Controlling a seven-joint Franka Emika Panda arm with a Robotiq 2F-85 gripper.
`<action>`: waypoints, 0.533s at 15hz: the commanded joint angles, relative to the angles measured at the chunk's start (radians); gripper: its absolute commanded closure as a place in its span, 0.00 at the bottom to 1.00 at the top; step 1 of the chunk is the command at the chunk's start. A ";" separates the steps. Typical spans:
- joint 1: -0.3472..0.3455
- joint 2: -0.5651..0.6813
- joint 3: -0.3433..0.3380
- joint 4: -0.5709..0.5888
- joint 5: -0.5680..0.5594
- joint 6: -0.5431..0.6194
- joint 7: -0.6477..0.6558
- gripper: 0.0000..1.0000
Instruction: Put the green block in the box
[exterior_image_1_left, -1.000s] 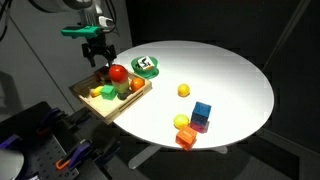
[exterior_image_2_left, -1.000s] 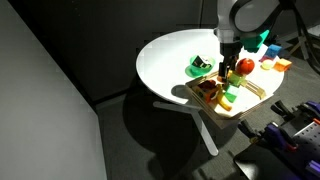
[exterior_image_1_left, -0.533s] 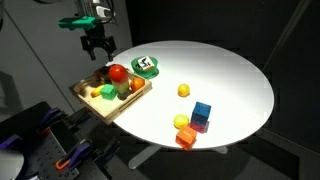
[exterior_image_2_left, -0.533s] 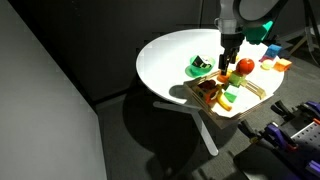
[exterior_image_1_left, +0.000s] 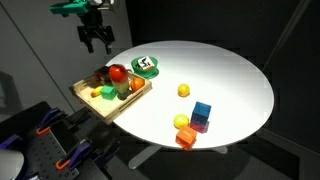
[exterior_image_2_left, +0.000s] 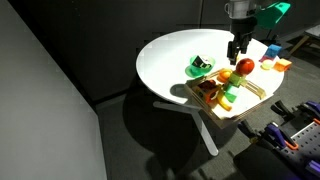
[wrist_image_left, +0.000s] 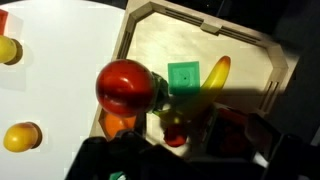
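The green block (wrist_image_left: 183, 76) lies flat inside the box (wrist_image_left: 200, 22), between a red apple (wrist_image_left: 124, 87) and a yellow banana-shaped piece (wrist_image_left: 216, 72). In both exterior views the box (exterior_image_1_left: 85, 100) (exterior_image_2_left: 256, 101) sits at the edge of the round white table, filled with toy food; the block shows there only as a small green patch (exterior_image_1_left: 108, 93). My gripper (exterior_image_1_left: 97, 42) (exterior_image_2_left: 238, 50) hangs well above the box, open and empty. In the wrist view its jaws (wrist_image_left: 190, 145) are dark and in shadow.
A round green-rimmed object (exterior_image_1_left: 146, 66) (exterior_image_2_left: 200, 67) sits beside the box. A yellow ball (exterior_image_1_left: 184, 90) lies mid-table (exterior_image_1_left: 235, 70). A blue cube (exterior_image_1_left: 202, 112) with yellow, orange and magenta pieces stands near the table's front edge. Dark equipment stands below the box.
My gripper has risen straight up from just above the box to well above it. The objects in the box have not moved.
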 joint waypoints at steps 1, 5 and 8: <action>-0.013 -0.065 -0.005 -0.022 0.004 -0.083 0.044 0.00; -0.021 -0.108 -0.009 -0.038 0.010 -0.155 0.060 0.00; -0.024 -0.147 -0.013 -0.060 0.015 -0.182 0.069 0.00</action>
